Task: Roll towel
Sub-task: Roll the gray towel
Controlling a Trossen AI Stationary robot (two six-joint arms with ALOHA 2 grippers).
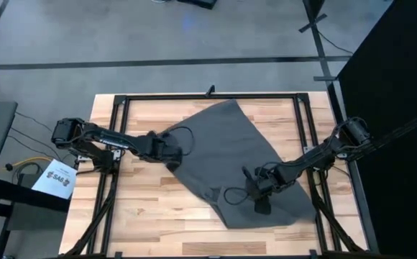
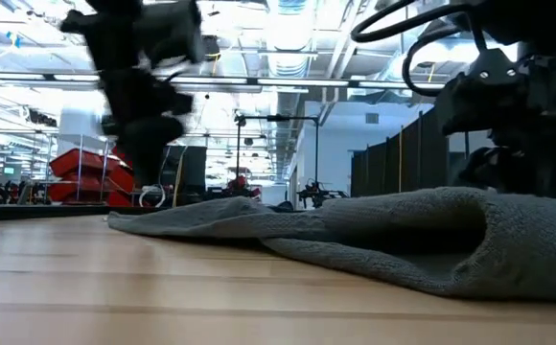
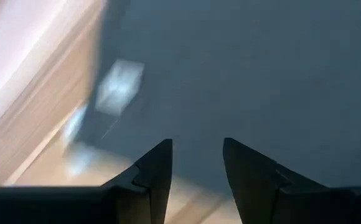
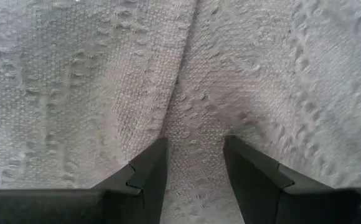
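The edge of the towel (image 1: pixel 230 155) under the left gripper (image 1: pixel 172 155) is being hidden by the gripper's own dark body in the high view, so contact there cannot be confirmed; in the left wrist view the fabric is being shown only as a blurred dark field with a pale patch that may be the label, too smeared to tell. One towel is being counted, along with two grippers and one wooden table (image 1: pixel 144 216). The towel is being spread as a slanted diamond over the middle of the table, one corner reaching the table's far edge and another its near right side. The left gripper is being held at the towel's left corner, its fingers (image 3: pixel 155 177) parted with a gap between them, just above the cloth's border. The right gripper (image 1: pixel 260 193) is being pressed down onto the towel's near right part, where a raised fold of cloth (image 4: pixel 187 124) is being bracketed between its spread fingers (image 4: pixel 149 171); whether the fold is actually being pinched cannot be told.
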